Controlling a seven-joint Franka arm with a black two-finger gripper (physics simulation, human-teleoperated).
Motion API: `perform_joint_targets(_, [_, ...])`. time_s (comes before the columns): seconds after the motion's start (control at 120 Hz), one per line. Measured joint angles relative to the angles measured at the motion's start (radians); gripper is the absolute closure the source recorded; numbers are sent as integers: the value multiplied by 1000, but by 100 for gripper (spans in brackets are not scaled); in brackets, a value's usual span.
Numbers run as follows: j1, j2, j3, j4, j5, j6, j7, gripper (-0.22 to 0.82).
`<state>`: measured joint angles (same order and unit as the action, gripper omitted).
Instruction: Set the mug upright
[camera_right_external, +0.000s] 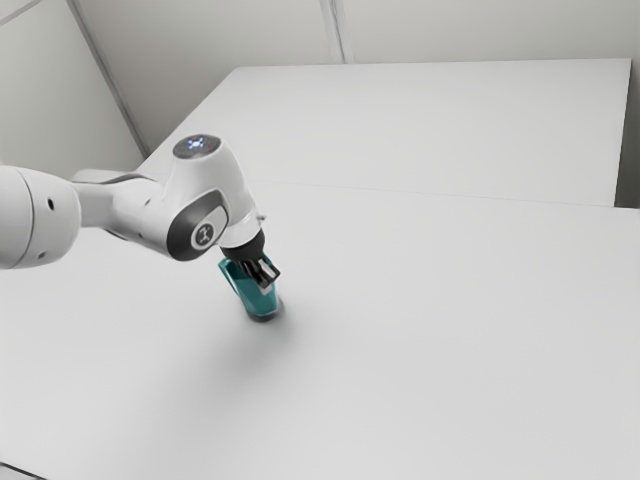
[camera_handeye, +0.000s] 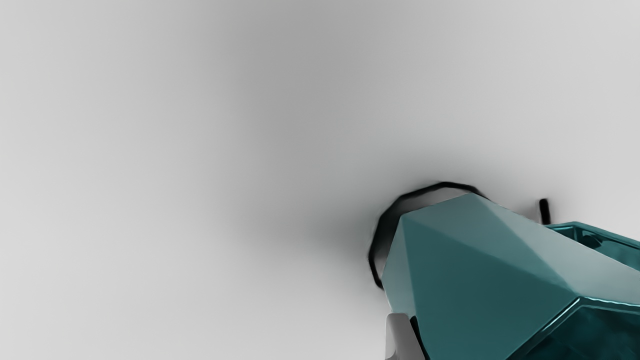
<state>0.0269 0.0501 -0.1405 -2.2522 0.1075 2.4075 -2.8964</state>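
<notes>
The teal mug (camera_right_external: 260, 303) is seen on the pale bench (camera_right_external: 450, 320), its base down and its body slanting up toward the exterior view's left; whether it is fully upright cannot be told. Its handle (camera_right_external: 230, 279) is turned to the exterior view's left. The claw (camera_right_external: 266, 275) is lowered at the upper part of the mug, but whether it is open or closed on the mug cannot be told. In the wrist view, a dark curved band (camera_handeye: 384, 235) is seen around part of the mug's base, and the open mouth (camera_handeye: 580, 335) is partly shown.
</notes>
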Motion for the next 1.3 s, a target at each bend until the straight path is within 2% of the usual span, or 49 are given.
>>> perform_joint_targets(0.183, [-1,7,0,-11,2,28,0,78])
perform_joint_targets(0.4, [-8,-15,2,-15,18,26,-1,33])
perform_joint_targets(0.492, [-7,-48,2,-21,20,16,-1,21])
perform_joint_targets(0.6, [-6,-85,2,-26,20,-2,-1,13])
perform_joint_targets(0.817, [-20,-137,5,35,7,-75,-1,5])
perform_joint_targets(1.075, [-16,-90,50,324,0,-317,-1,1])
perform_joint_targets(1.3, [-8,-62,66,481,-5,-491,-1,0])
